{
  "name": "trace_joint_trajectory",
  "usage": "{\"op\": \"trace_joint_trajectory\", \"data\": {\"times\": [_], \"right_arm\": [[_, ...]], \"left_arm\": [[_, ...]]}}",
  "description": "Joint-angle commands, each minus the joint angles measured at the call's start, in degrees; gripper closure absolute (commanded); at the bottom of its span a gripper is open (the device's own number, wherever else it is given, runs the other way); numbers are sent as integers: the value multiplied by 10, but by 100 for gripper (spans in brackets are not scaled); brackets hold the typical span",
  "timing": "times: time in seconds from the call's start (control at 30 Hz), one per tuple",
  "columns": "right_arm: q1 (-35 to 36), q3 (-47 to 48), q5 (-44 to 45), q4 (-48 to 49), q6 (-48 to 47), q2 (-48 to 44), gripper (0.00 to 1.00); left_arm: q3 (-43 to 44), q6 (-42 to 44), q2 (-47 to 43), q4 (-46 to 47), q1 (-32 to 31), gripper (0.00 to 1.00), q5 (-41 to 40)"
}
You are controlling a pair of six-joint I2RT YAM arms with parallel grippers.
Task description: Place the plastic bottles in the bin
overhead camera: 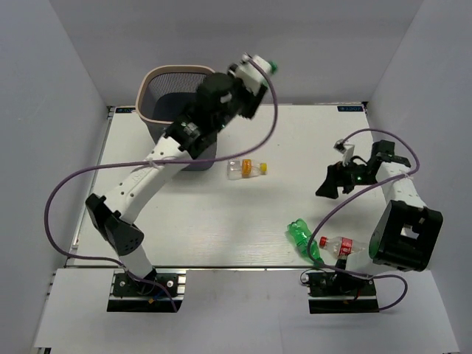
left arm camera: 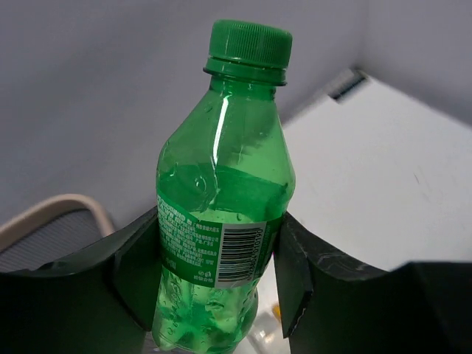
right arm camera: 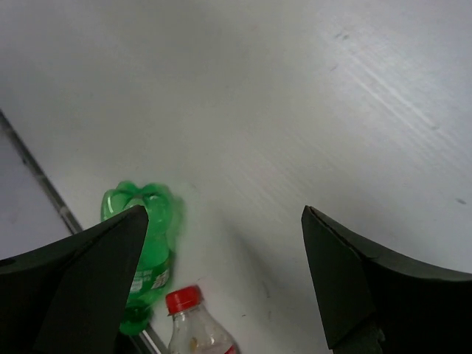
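Observation:
My left gripper (left arm camera: pixel 214 273) is shut on a green bottle (left arm camera: pixel 221 184) at its label, green cap pointing away from the wrist. In the top view this held green bottle (overhead camera: pixel 267 66) hangs high, just right of the bin (overhead camera: pixel 151 80), a dark mesh basket with a pale rim (left arm camera: pixel 51 210). A clear bottle with an orange cap (overhead camera: pixel 247 169) lies mid-table. A second green bottle (overhead camera: pixel 302 237) and a clear red-capped bottle (overhead camera: pixel 339 245) lie by the near edge. My right gripper (overhead camera: pixel 335 184) stands open above bare table, with these two lying below it: the green one (right arm camera: pixel 140 221) and the red-capped one (right arm camera: pixel 192 324).
White walls close the table in on the left, back and right. My left arm (overhead camera: pixel 158 166) stretches across the front of the bin. A purple cable (overhead camera: pixel 274 110) loops to the right of the left wrist.

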Motion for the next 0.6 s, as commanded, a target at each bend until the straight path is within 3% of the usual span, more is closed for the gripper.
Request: {"op": "trace_joint_trajectory", "data": {"times": [0.0,0.07,0.23,0.3,0.33,0.37,0.43,0.57], "right_arm": [[44,19,13,-104,-89,9,10],[77,25,22,-110,-73,13,10],[119,28,38,-92,-15,10,10],[143,29,65,-83,5,3,10],[151,29,70,-84,13,2,10],[169,33,88,-89,27,4,10],[181,44,110,-107,33,9,10],[206,39,150,-120,51,12,10]], "left_arm": [[57,-66,-1,21,45,73,-63],[63,-89,5,30,87,71,-112],[78,-182,30,7,186,68,-141],[92,-203,45,-13,229,57,-135],[98,-218,53,-35,240,46,-135],[111,-224,70,-46,260,23,-135],[146,-224,89,-78,275,1,-114],[178,-192,103,-86,286,1,-76]]}}
